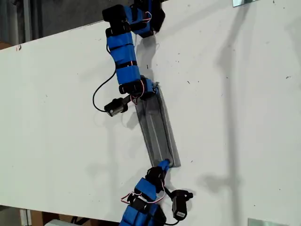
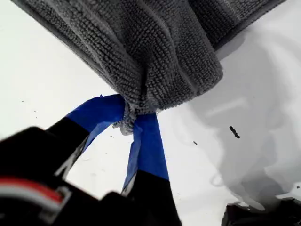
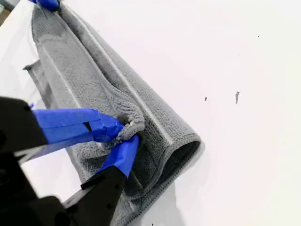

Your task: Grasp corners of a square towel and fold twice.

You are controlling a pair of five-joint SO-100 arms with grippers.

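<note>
White table bears the towel, ends pinched by my first gripper and my second gripper, corners hidden.

towel: far part cut off by first wrist view's edge | pinched corner mostly buried between my first gripper tips | exterior view: upper towel end hidden under arm; stripes too faint to count | lower arm cut off at exterior view's bottom edge | inner towel layers hidden in fold
</note>
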